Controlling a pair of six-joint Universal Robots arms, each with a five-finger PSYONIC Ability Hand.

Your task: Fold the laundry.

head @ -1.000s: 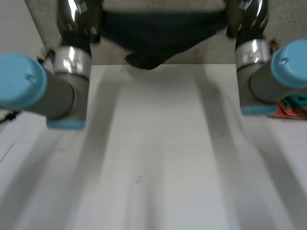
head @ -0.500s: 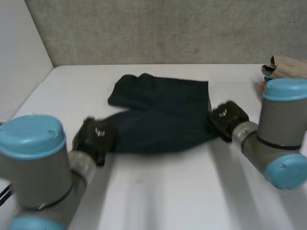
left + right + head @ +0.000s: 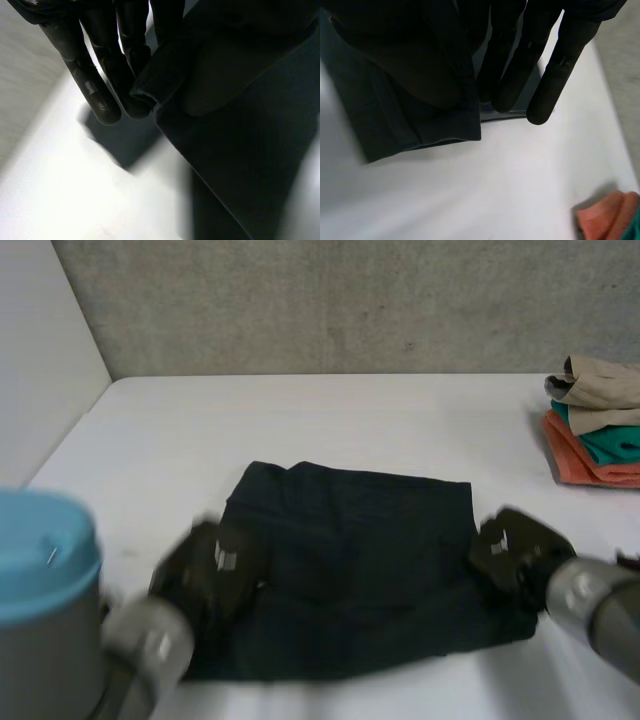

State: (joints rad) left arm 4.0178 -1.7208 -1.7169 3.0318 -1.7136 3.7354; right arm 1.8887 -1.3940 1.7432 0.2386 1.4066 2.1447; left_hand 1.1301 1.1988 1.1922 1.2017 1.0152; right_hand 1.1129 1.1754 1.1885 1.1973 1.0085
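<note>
Soft, light and limp, the dark garment (image 3: 350,570) should handle best by its side edges, where the left hand (image 3: 210,565) and right hand (image 3: 515,540) pinch it in their fingers (image 3: 95,85) near the bench's (image 3: 330,430) front edge.

In the head view your left hand (image 3: 210,565) is smeared by blur, and with its arm it covers the near left corner of the dark garment (image 3: 360,550). The right arm (image 3: 600,612) runs off the picture's edge, as does the stack of folded clothes (image 3: 598,430) at the far right of the surface (image 3: 330,420). In the wrist views, cloth lies behind the thumb of the left hand and of your right hand (image 3: 515,545) where each pinches the garment's edge. The garment itself runs out of frame. The right wrist view cuts the stack down to an orange and teal corner.
</note>
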